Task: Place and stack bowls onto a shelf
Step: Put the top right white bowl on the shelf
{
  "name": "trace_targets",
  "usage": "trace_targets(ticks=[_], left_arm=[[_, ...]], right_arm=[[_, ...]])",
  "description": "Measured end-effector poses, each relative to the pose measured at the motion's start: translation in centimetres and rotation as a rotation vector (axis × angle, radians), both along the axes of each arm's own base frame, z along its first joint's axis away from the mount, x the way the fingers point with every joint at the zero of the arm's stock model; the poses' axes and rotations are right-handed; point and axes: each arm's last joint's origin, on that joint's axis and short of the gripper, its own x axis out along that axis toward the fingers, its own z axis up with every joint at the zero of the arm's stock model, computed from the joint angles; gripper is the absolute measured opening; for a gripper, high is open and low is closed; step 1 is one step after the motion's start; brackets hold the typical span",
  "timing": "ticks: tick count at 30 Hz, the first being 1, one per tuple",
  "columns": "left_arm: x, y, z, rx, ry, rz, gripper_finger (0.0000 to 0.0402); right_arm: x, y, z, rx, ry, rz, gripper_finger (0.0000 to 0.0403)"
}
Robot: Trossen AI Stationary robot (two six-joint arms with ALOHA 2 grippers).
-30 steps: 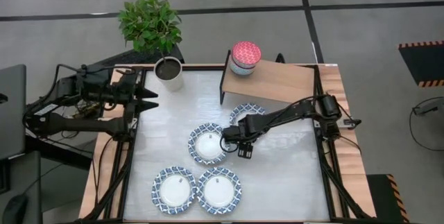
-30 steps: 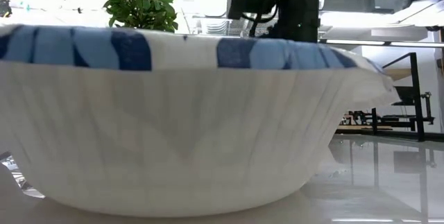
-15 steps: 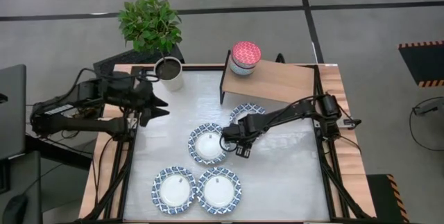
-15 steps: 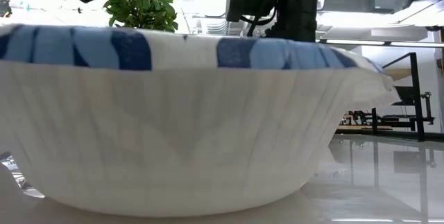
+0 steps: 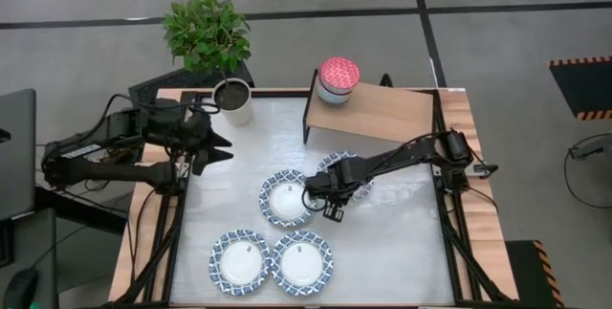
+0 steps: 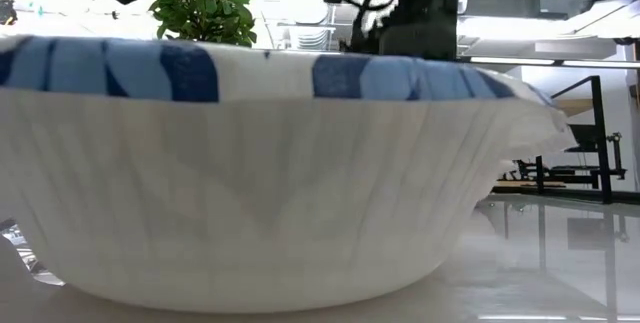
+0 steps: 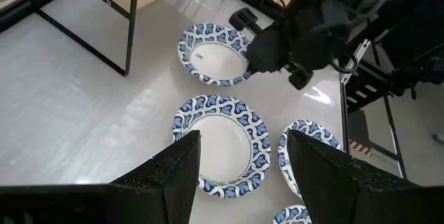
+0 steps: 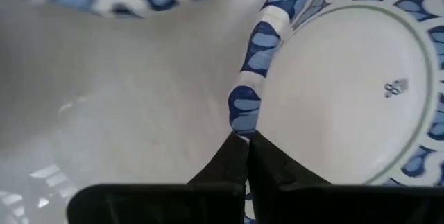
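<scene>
Fingers of the right claw have just snapped shut on the rim of a blue-and-white bowl mid-table, so lifting comes next. Left claw hovers open near the plant pot. The held one lies between another bowl and the shelf, where stacked small bowls occupy the left end.

Four blue-and-white bowls on table; small bowls stacked on shelf.

Bowls: paper look, white centres, blue-patterned rims, ribbed outer walls. Table: smooth, pale, reflective top with wood edging. Shelf: matt light wood board on thin black metal legs.
</scene>
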Motion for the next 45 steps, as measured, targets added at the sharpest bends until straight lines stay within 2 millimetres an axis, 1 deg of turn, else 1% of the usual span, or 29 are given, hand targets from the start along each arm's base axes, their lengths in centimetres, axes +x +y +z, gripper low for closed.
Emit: trace_targets(ticks=[2, 5, 6, 9, 13, 15, 18, 20, 22, 25, 27, 30, 31, 34, 38, 40, 43, 45], left_arm=[[0.0, 0.0, 0.0, 0.004, -0.001, -0.002, 0.0202], [0.0, 0.0, 0.0, 0.004, 0.000, -0.002, 0.0202], [0.0, 0.0, 0.0, 0.004, -0.001, -0.002, 0.0202], [0.0, 0.0, 0.0, 0.005, 0.000, -0.003, 0.0202], [0.0, 0.0, 0.0, 0.004, 0.002, -0.002, 0.0202], [0.0, 0.0, 0.0, 0.003, 0.005, -0.002, 0.0202], [0.0, 0.0, -0.1, 0.003, 0.006, -0.002, 0.0202], [-0.1, 0.0, 0.0, 0.004, 0.006, -0.002, 0.0202], [0.0, 0.0, -0.1, 0.006, 0.007, 0.001, 0.0202], [-0.1, 0.0, -0.1, 0.019, 0.008, 0.010, 0.0202], [0.0, 0.1, -0.1, 0.025, 0.010, 0.019, 0.0202], [0.0, 0.1, -0.1, 0.030, 0.010, 0.026, 0.0202], [-0.1, 0.1, -0.1, 0.034, 0.011, 0.034, 0.0202], [-0.1, 0.2, -0.1, 0.048, 0.014, 0.060, 0.0202], [-0.1, 0.2, -0.1, 0.041, 0.015, 0.078, 0.0202], [-0.1, 0.3, -0.1, 0.031, 0.014, 0.084, 0.0202], [-0.1, 0.2, -0.1, 0.011, 0.013, 0.092, 0.0202], [-0.1, 0.2, -0.1, -0.001, 0.012, 0.097, 0.0202]], right_arm=[[0.1, 0.4, 0.9, 0.008, 0.001, 0.012, 0.0022], [0.0, 0.8, 3.0, 0.036, -0.030, 0.039, 0.0022], [-0.1, 0.8, 4.0, 0.050, -0.053, 0.042, 0.0022], [-1.1, 0.7, 7.7, 0.103, -0.139, 0.048, 0.0022], [-3.9, 0.3, 13.3, 0.199, -0.282, 0.048, 0.0022], [-5.8, 0.0, 15.9, 0.218, -0.349, 0.034, 0.0022], [-9.0, -0.8, 18.8, 0.228, -0.394, -0.008, 0.0022], [-11.2, -1.5, 20.0, 0.178, -0.393, -0.080, 0.0022], [-13.3, -2.2, 20.7, 0.097, -0.374, -0.147, 0.0022], [-15.1, -3.2, 21.1, -0.019, -0.340, -0.204, 0.0022], [-15.8, -3.9, 21.3, -0.086, -0.329, -0.221, 0.0022], [-16.0, -5.1, 21.3, -0.205, -0.319, -0.223, 0.0022], [-15.9, -5.5, 21.3, -0.240, -0.310, -0.206, 0.0022], [-14.6, -6.7, 20.5, -0.318, -0.236, -0.112, 0.0022], [-12.3, -8.2, 18.7, -0.335, -0.104, 0.043, 0.0022], [-11.5, -8.9, 17.9, -0.336, -0.052, 0.098, 0.0022], [-10.7, -9.9, 17.0, -0.336, -0.001, 0.120, 0.0022], [-10.7, -10.5, 16.6, -0.334, 0.018, 0.108, 0.0022]])
